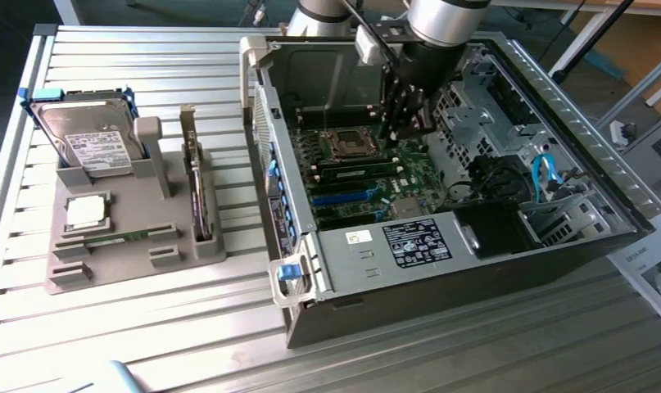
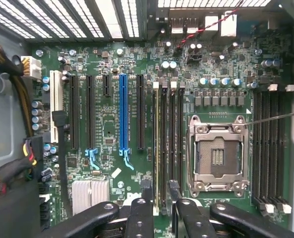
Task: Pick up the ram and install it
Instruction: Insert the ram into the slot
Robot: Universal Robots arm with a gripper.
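A long, narrow green ram stick (image 2: 158, 148) stands on edge in the motherboard slot just beside the empty silver processor socket (image 2: 217, 156). In the exterior view it is a green strip (image 1: 358, 171) low inside the open computer case (image 1: 549, 90). My gripper (image 2: 160, 191) hangs over one end of the stick. Its two black fingertips (image 2: 147, 191) stand apart on either side of the stick, with a gap on each side, so it is open. From outside, the gripper (image 1: 402, 123) reaches down into the case over the board.
Black empty memory slots (image 2: 179, 144) and a blue card slot (image 2: 122, 114) flank the stick. Cable bundles (image 2: 8, 173) lie at the board's edge. At the exterior view's left, a grey fixture (image 1: 111, 262) carries a hard drive (image 1: 90, 143), a square chip (image 1: 85, 212) and a dark upright board (image 1: 202, 201).
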